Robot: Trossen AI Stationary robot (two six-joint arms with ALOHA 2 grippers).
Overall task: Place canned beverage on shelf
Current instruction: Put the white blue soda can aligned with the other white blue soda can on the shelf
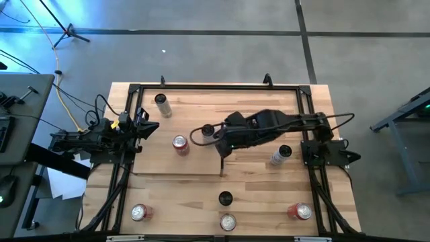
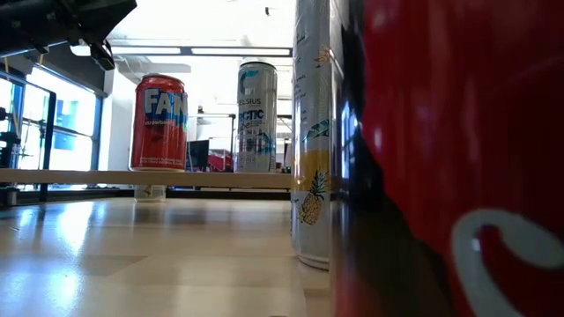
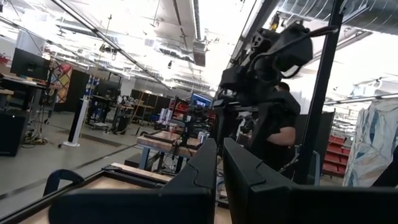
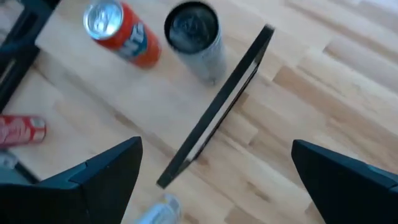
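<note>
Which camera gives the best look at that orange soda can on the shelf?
The low view: the orange can stands side-on on the shelf, label readable. The high view shows its top and part of its side. The right wrist view shows it from above at a slant, beside a silver can. The left wrist view misses it.

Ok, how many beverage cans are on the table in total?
8. On the shelf: red can, silver can by the right end effector. Far-left can. Right-side can. Near edge: dark-topped can, middle can, left red can, right red can. The arm may hide more.
</note>
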